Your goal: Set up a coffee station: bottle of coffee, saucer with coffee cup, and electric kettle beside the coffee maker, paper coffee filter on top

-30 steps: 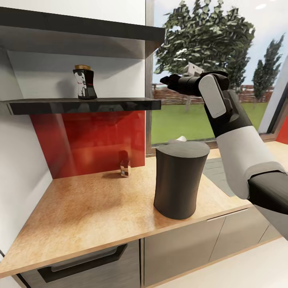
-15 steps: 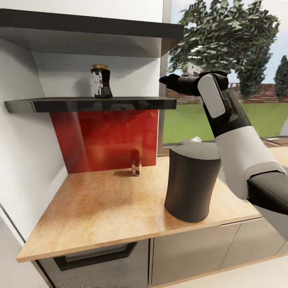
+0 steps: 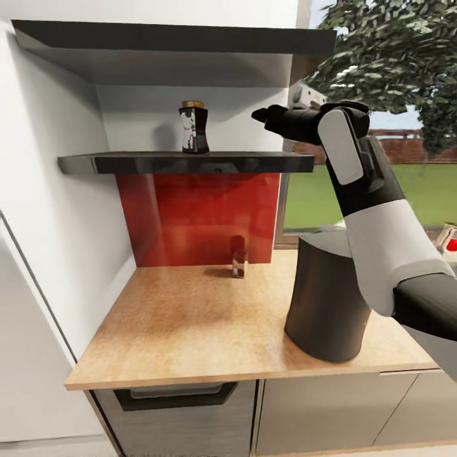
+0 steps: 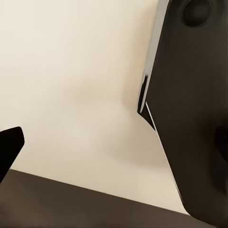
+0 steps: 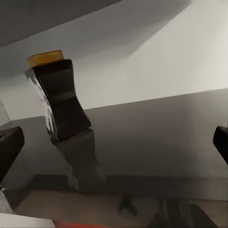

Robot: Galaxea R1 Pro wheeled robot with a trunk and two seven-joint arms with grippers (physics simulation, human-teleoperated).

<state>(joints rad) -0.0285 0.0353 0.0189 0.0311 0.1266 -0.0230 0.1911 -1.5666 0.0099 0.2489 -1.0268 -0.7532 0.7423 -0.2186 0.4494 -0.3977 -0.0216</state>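
Black shelf (image 3: 184, 163) and bottle (image 3: 193, 127) look closer to your right gripper (image 3: 261, 115) now; the view turned. Its fingers are wide open, holding nothing.

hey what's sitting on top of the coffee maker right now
Nothing can be seen on the coffee maker. The right arm covers much of its flat top, so a paper filter there cannot be ruled out.

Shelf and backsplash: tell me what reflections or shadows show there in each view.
Head view: the glossy black kitchen shelf carries pale streaks, and the red backsplash mirrors the small object in front of it, above a soft shadow on the countertop. Right wrist view: the bottle throws a blurred dark reflection across the shelf surface.
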